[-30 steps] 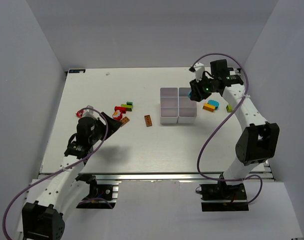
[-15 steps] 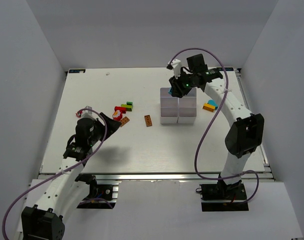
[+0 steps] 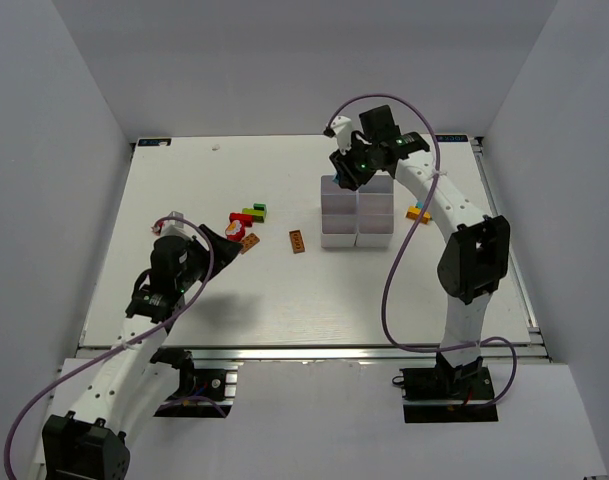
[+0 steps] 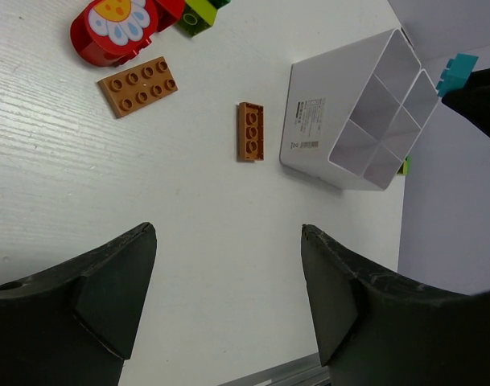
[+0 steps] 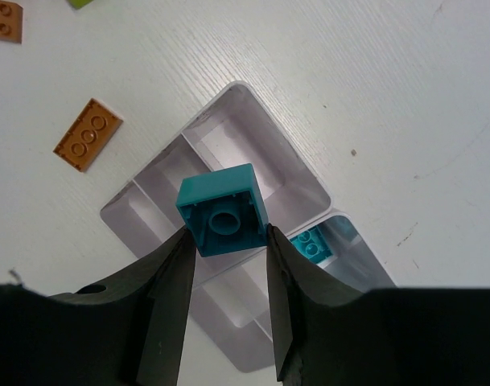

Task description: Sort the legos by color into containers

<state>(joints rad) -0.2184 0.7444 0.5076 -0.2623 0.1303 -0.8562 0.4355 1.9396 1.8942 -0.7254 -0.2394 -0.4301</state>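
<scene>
Near left of desk [image 3: 184,180]: left end effector [image 4: 228,241], released, nothing between the fingers. Hangs low over bare desk, aimed toward the loose pieces. No shift from a second ago.

Just beyond: brown plate [image 4: 251,130], flat, studs up, near the tray's side wall but apart from it. Further left: orange-brown plate [image 4: 138,85], red flower piece [image 4: 114,28] and green brick [image 4: 198,14], close together. All unsorted, all lying where they lay a second ago.

Mid desk: white six-compartment tray [image 4: 309,137]. Already holds one teal piece [image 5: 313,241], in a corner compartment.

Far end: right end effector [image 5: 227,235], clenched on a teal brick [image 5: 222,211], hollow underside toward the wrist camera. A second ago stood over the tray's right edge, by the pieces lying there; now hovers above the tray's far end, clear of the rims. Appears, in the wrist view, to sit over the dividers beside the teal compartment, not squarely over it.

Judgement: carry done, drop not yet made. Probably needs a small correction toward the teal compartment before release; otherwise risks a landing on a divider or in the wrong slot. Orange piece [image 3: 417,212] right of the tray, awaiting pickup.
</scene>
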